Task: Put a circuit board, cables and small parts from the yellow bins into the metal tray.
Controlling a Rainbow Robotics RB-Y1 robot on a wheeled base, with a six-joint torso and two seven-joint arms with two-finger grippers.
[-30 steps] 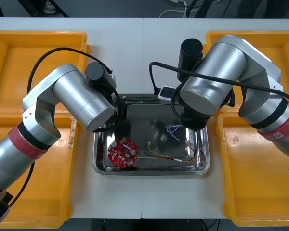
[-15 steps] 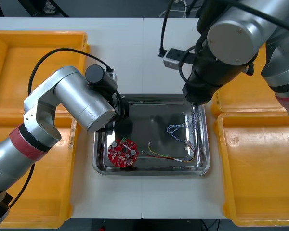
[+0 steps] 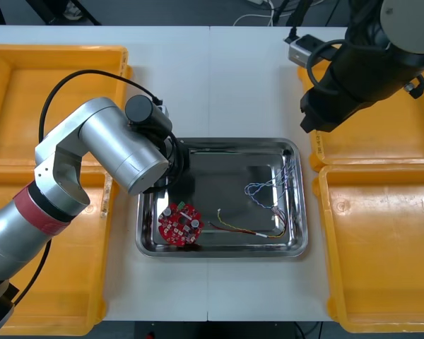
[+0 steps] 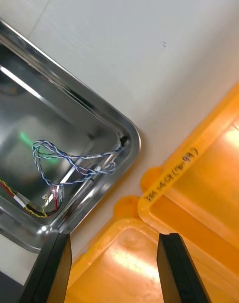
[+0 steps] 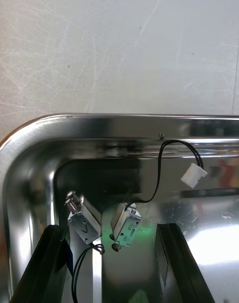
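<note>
metal tray (image 3: 219,252) — circuit board (image 3: 179,224) | cables (image 4: 92,171) | small metal parts (image 5: 127,227) | left gripper (image 5: 110,229) above

1. Left arm (image 3: 113,152), left side of the frame: fat silver cylinders, glossy (the lights bounce right off), with a red band (image 3: 39,208) low down.
2. A black cable (image 3: 85,73) arcs to a round black cap (image 3: 143,109).
3. Right arm (image 3: 360,70), upper right: silver shell, dark wrist, small grey box (image 3: 302,49).
4. Left gripper's fingers (image 5: 56,265) and right gripper's fingers (image 4: 175,268): black, matte, flat-faced.
</note>
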